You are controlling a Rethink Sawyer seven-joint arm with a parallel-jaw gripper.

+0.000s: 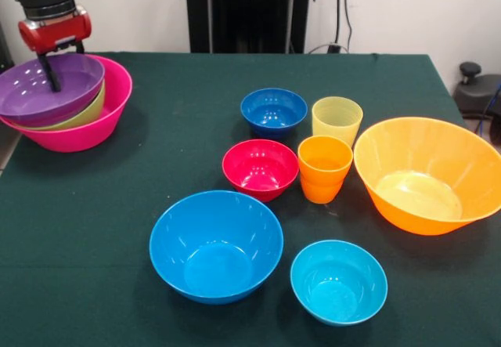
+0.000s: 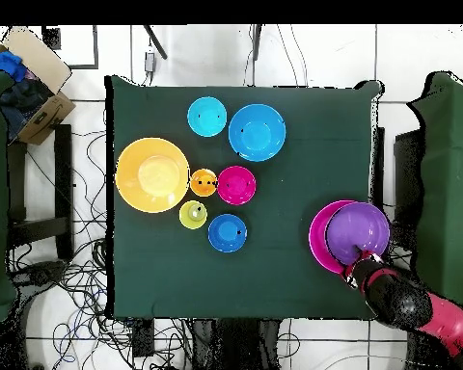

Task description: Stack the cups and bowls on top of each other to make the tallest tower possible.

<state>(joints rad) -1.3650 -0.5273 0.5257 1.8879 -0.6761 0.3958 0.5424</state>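
- Tower [image 1: 78, 120]: nested stack at the table's far corner by the robot. Large glossy pink plastic bowl [image 1: 109, 116] is the base, lime green plastic bowl [image 1: 88, 112] inside it, purple plastic bowl [image 1: 47, 84] on top, tilted.
- Gripper [image 1: 56, 73] reaches into the purple bowl near its rim. One dark finger [image 1: 52, 74] shows inside the bowl. The jaws are apart, not clamped on the rim.
- Handling, my judgement: thin, stiff, light plastic, slick gloss. Best hold is a rim pinch, one finger inside and one outside. Nested bowls may tip or slide if pushed sideways.
- Loose pieces, mid-table, well apart from the tower: sky blue medium bowl [image 1: 216, 245], small cyan bowl [image 1: 338, 281], small red bowl [image 1: 260, 168], small dark blue bowl [image 1: 273, 112].
- Cups: translucent pale yellow tumbler [image 1: 337, 120] and shorter opaque orange cup [image 1: 324, 168], just beside each other. The orange cup sits near the red bowl, possibly touching.
- Large orange plastic bowl [image 1: 429, 175] sits near the cups, at the side away from the tower.
- In the way: the cluster of red bowl, dark blue bowl and cups is tight, so finger room around the cups is poor. The sky blue bowl and cyan bowl stand freer.
- Dark green tablecloth [image 1: 117, 229] between tower and cluster is bare.
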